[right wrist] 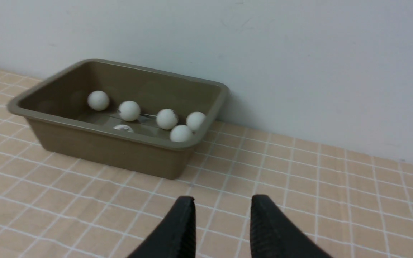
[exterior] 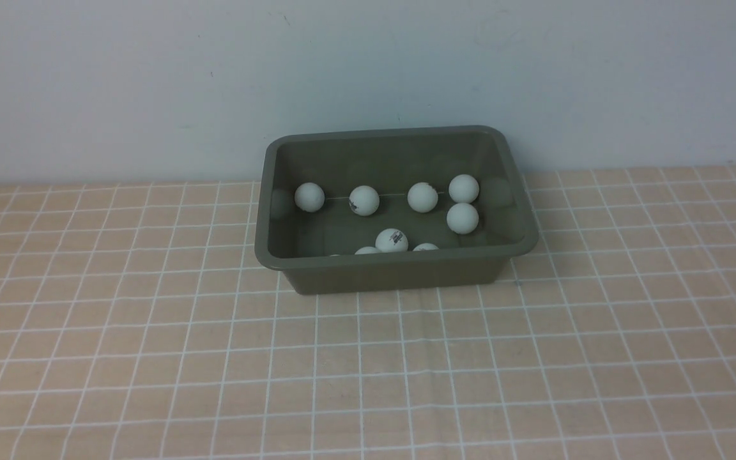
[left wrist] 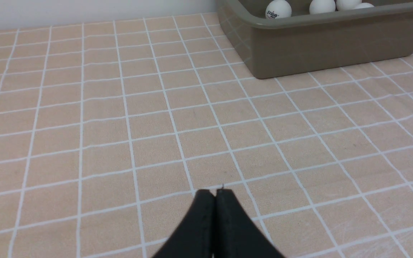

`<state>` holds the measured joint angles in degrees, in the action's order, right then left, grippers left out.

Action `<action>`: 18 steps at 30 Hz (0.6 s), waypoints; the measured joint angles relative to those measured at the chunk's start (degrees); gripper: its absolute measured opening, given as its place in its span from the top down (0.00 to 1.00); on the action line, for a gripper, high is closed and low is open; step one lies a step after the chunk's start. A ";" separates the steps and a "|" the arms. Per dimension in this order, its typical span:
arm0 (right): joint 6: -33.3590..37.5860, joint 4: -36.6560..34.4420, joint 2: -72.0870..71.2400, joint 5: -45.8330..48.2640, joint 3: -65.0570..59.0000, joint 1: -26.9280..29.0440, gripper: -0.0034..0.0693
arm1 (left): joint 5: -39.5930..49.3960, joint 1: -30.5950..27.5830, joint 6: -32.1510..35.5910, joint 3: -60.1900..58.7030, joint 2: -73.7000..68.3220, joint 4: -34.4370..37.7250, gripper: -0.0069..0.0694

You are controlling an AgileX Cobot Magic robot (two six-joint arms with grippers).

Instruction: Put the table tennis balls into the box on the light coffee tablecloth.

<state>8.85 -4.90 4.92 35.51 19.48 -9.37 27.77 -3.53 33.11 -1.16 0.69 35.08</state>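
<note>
Pale wall behind; worktop covered by the tablecloth (exterior: 151, 358), on which no loose ball is seen. Box (exterior: 393, 271) set near the wall, balls (exterior: 364, 200) gathered inside. Left pincer (left wrist: 215, 195) closed, empty; right pincer (right wrist: 222, 208) parted, empty. Task judged complete.

My left gripper (left wrist: 214, 195) has its jaws pressed together, holding nothing; my right gripper (right wrist: 222, 206) has its jaws parted, with nothing between them.
</note>
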 joint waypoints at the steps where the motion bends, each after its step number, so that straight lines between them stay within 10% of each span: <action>1: 0.00 0.56 -1.24 -0.44 -1.80 1.88 0.66 | 0.00 0.00 0.00 0.00 0.00 0.02 1.00; 18: 0.00 1.25 -5.50 -12.57 -20.68 12.25 0.66 | 0.07 0.00 0.00 0.00 0.00 0.25 1.00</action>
<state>8.85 -3.65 -0.58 22.94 -1.20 2.88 27.83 -3.53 33.11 -1.16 0.69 35.33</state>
